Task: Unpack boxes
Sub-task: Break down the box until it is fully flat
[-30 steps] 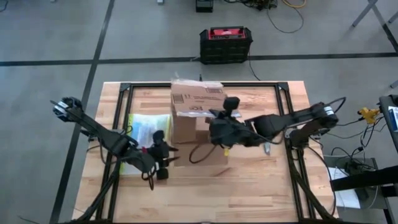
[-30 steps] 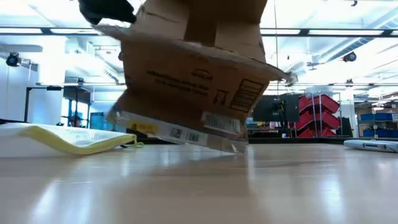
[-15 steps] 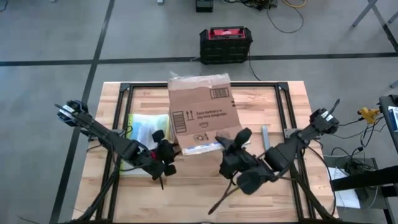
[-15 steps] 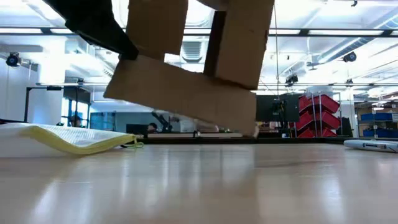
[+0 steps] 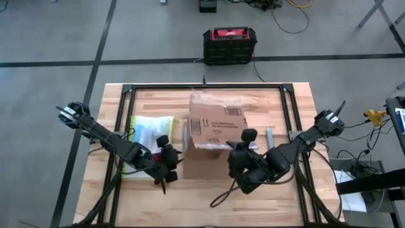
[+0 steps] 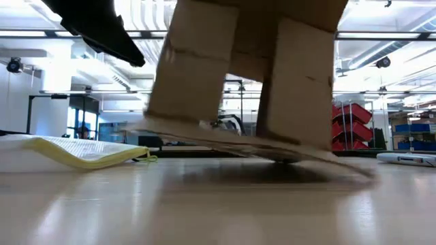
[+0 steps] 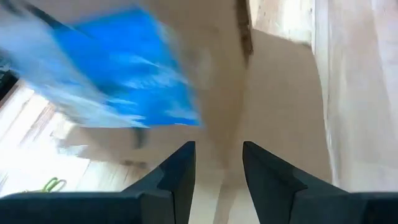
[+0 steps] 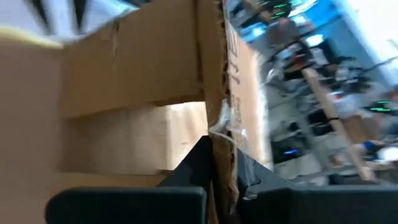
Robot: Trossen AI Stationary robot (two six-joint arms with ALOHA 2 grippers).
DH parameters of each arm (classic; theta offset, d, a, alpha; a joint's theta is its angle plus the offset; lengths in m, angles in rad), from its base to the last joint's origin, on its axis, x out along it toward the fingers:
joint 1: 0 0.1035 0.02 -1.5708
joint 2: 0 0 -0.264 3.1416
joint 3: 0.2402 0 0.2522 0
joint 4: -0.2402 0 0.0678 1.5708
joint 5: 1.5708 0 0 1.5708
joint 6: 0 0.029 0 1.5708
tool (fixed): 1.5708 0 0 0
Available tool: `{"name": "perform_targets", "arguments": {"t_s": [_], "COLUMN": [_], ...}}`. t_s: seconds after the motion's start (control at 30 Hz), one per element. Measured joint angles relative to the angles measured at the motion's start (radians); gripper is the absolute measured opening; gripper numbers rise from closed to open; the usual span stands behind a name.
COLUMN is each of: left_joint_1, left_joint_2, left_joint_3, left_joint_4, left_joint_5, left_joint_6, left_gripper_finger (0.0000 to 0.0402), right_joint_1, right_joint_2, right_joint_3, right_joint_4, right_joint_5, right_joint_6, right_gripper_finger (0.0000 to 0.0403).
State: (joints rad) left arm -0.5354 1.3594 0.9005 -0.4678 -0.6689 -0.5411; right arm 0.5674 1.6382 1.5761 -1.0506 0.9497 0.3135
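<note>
Nearest, toward the front of the pale wooden table (image 5: 209, 202), the right gripper (image 5: 239, 152) has its two dark fingers (image 8: 202, 163) clenched on a flap edge of the brown corrugated cardboard box (image 5: 218, 123) with black printed marks. The left gripper (image 5: 169, 166) sits just beside the box's left side, fingers (image 7: 177, 171) released and parted, grasping nothing. The box stands mid-table, tipped and partly lifted, its open flaps trailing low over the wood. It looks light and fairly stiff, though a single flap will likely bend or tear; a wall edge or corner seems the safer hold. Left of it lies a clear yellow-edged plastic pouch (image 5: 149, 130). Farthest, beyond the table, a black and red case (image 5: 229, 44) sits on the floor.
</note>
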Motion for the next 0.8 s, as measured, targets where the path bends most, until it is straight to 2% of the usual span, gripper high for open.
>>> {"name": "perform_targets", "arguments": {"t_s": [0.2, 0.43, 0.63, 0.8], "left_joint_1": [0.000, 0.001, 0.001, -0.004], "left_joint_2": [0.000, -0.004, -0.029, -0.048], "left_joint_3": [0.000, 0.000, 0.024, 0.055], "left_joint_4": [-0.003, -0.002, 0.014, 0.045], "left_joint_5": [0.000, 0.000, -0.001, -0.002], "left_joint_6": [0.000, 0.000, 0.025, 0.107], "left_gripper_finger": [0.0119, 0.0119, 0.0119, 0.0119], "right_joint_1": [-0.001, -0.003, -0.020, -0.026], "right_joint_2": [0.000, 0.000, 0.000, 0.000], "right_joint_3": [-0.039, -0.043, -0.037, -0.024], "right_joint_4": [0.022, 0.038, 0.119, 0.129], "right_joint_5": [-0.137, -0.150, -0.236, -0.175], "right_joint_6": [0.001, -0.005, -0.068, -0.125], "right_gripper_finger": [0.0000, 0.0008, 0.0080, 0.0156]}}
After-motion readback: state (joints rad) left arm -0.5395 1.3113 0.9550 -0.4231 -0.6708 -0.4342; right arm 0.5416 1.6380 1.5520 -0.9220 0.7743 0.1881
